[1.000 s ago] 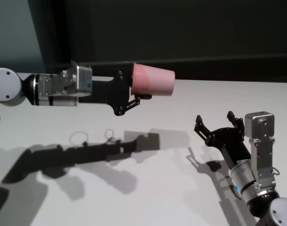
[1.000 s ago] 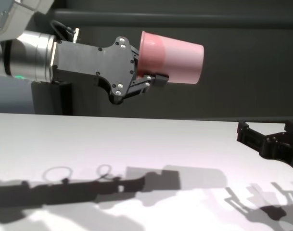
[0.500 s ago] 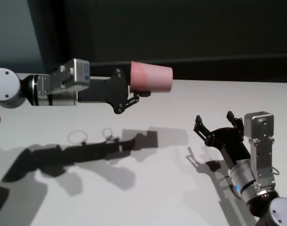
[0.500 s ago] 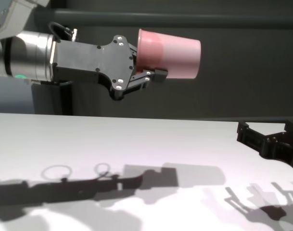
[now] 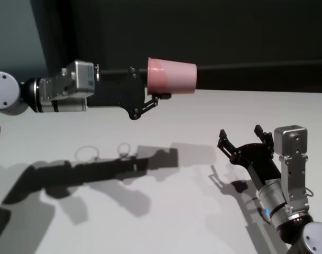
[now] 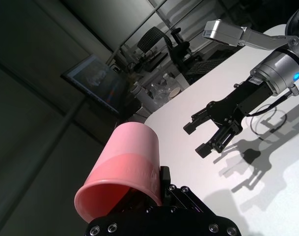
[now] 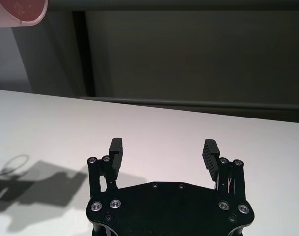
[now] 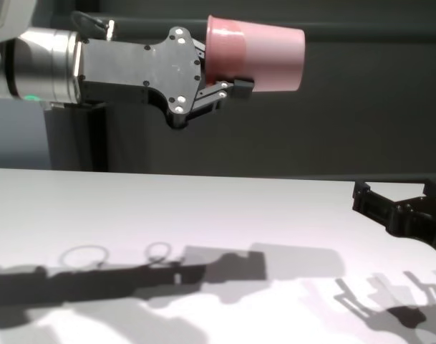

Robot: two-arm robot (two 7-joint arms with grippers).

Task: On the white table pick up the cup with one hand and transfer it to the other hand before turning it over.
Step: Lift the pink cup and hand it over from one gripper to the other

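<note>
**Cup held sideways above the table**

Above the broad matte white table [image 5: 166, 211], the left pincer [image 5: 153, 100] is clamped on the small salmon-pink plastic cup [image 5: 171, 76], gripping it at the wide rim end. That cup lies on its side in the air, well clear of the table, its narrower flat base pointing toward the right arm's side. Dark shadows of the left arm and cup fall on the table beneath. Nearer the table's right side and low over it, well apart from the cup, the right pincer [image 5: 244, 138] hovers with its black fingers [image 7: 116, 146] spread wide, holding nothing.
</note>
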